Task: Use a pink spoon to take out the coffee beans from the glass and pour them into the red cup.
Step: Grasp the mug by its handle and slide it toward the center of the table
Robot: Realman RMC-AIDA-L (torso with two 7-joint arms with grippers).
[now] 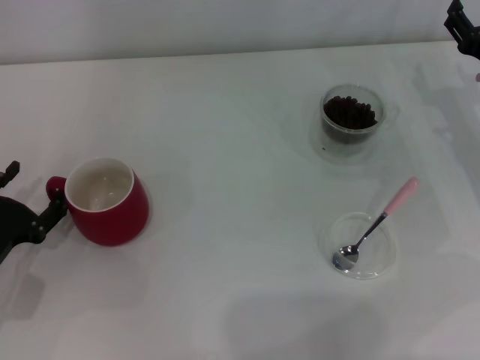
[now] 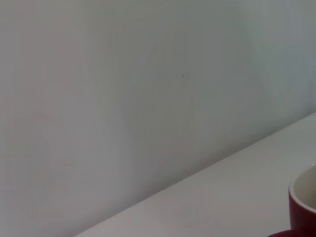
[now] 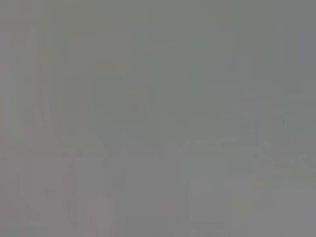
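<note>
Coffee beans (image 1: 349,112) are sitting heaped in the glass (image 1: 352,120) toward the far right of the white bench (image 1: 225,112). Nearer, the pink spoon (image 1: 377,225) is lying with its bowl in a shallow clear dish (image 1: 364,245), handle sticking out over the rim. At the left, the left hand (image 1: 41,217) is open beside the red cup's handle. The right hand (image 1: 465,26) is hanging at the far right corner; I cannot tell its state.

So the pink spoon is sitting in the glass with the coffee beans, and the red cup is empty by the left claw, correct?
Not quite. In the head view the pink spoon lies in a shallow clear dish, apart from the glass holding the coffee beans. The red cup is empty, by the left claw.
</note>
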